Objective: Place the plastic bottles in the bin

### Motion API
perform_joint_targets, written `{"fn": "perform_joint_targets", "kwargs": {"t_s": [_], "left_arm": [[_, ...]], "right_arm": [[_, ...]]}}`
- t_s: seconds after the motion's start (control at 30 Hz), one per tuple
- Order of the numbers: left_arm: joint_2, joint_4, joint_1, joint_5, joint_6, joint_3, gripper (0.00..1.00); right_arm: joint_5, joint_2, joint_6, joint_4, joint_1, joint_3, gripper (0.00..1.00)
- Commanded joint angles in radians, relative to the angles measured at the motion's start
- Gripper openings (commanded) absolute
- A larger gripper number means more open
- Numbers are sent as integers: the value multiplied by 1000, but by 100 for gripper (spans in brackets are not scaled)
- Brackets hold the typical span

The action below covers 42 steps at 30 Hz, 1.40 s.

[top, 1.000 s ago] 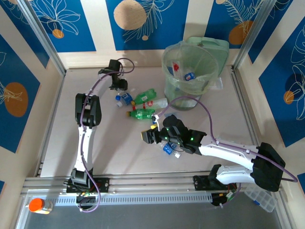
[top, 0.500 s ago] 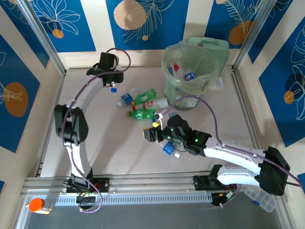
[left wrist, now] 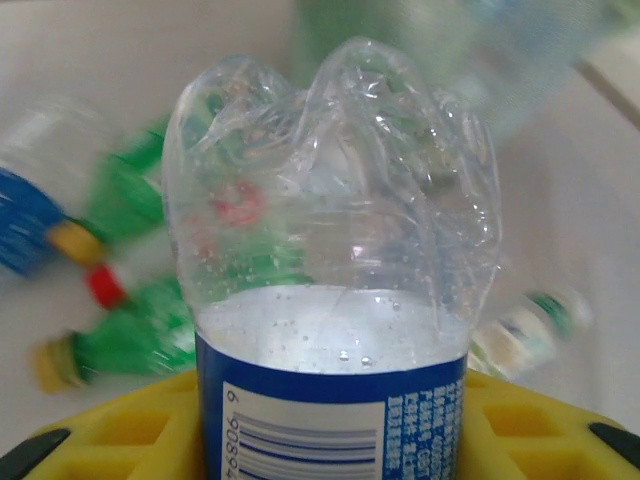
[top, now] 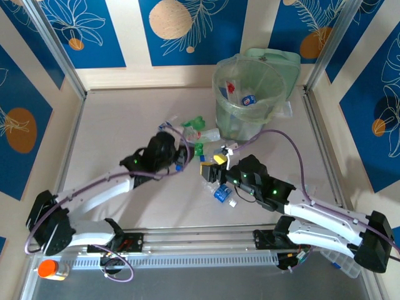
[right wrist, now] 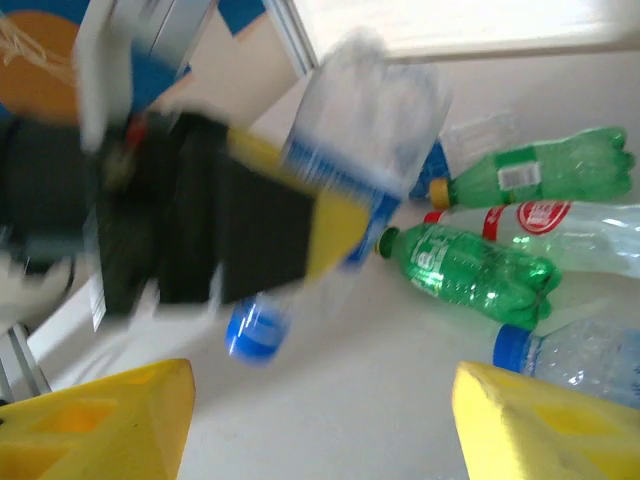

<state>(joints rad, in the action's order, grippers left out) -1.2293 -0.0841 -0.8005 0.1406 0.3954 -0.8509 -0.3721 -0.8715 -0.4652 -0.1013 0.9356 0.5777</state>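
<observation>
The overhead camera showed the bin (top: 234,122), lined with a clear bag, standing near the far right corner of the table (top: 112,125). A white bottle with red markings (top: 231,87) and a blue-labelled bottle (top: 249,99) were seen lying inside it. A loose cluster of bottles was spread toward the middle of the table, just left of the bin, among them a green bottle (top: 196,122) and a clear red-labelled bottle (top: 210,134). The left gripper (top: 177,156) was placed at the near side of that cluster, with the right gripper (top: 212,165) just beside it to the right. A crushed blue-labelled bottle (top: 220,194) was left on the table next to the right arm. From the left wrist, the left gripper was shown clamped on a clear bottle with a blue label (left wrist: 330,230), its crumpled base rising from between the yellow fingers (left wrist: 130,425). Green bottles were blurred behind it. From the right wrist, the right gripper's (right wrist: 320,430) yellow fingers (right wrist: 110,420) were seen spread apart over bare table, with nothing held between them. The left gripper was caught blurred ahead, the clear bottle in its grasp with the blue cap (right wrist: 250,330) pointing down. Two green bottles (right wrist: 470,265) and a clear blue-capped bottle (right wrist: 580,365) lay on the table to the right.
</observation>
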Motion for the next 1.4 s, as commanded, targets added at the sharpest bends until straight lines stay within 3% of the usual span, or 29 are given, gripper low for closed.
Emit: {"fn": "perform_joint_targets", "kwargs": {"t_s": [0.0,0.17,0.33,0.47,0.8,1.1,1.37], "left_arm": [[65,185,-33,-13,88,106,43],[103,261,-131,50,34,178,43],[107,366,-137,-25,44,224,42],[87,412,-149,-102,52,226,43],[42,481,-189,-208,27,216,42],[37,443,-218,-248,-16,179,42],[38,436,-222,-255,-37,173,42]], "right_arm": [[-31,60,-24,-37,-32,-32,70],[151,115,-89,-83,-124,-70,82],[390,98,-169,-158,-217,-82,92],[470,63,-219,-174,-255,-76,100],[523,19,-266,-196,-282,-69,100],[659,-64,-343,-253,-337,-54,87],[678,-95,-339,-276,-311,-42,54]]}}
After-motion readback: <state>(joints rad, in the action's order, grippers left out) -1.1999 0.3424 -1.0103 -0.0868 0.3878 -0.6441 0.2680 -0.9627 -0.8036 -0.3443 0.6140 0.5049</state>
